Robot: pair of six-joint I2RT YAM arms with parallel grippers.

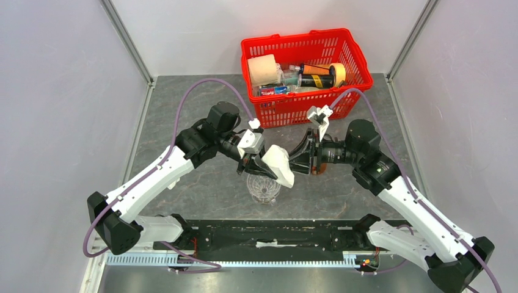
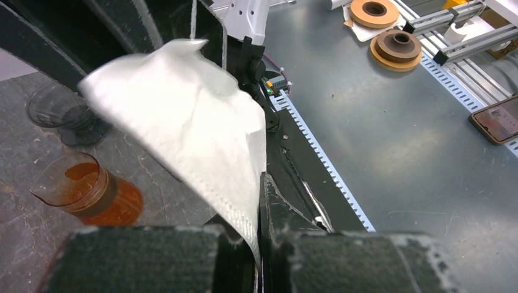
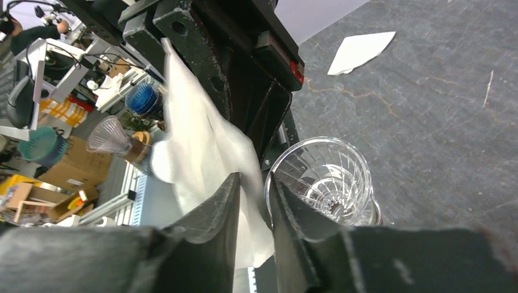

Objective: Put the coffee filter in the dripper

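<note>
One coffee filter [image 1: 280, 165] over dripper [image 1: 263, 188], left end effector [image 2: 259, 201] clamping; right end effector [image 3: 254, 190] unclear.

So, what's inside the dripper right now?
Nothing visible: the dripper shows bare ribbed glass. The coffee filter, clamped in the left pincer, hangs outside it. The right pincer covers its near lower wall.

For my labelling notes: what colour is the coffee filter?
White; the coffee filter shows best in the left wrist view.
</note>
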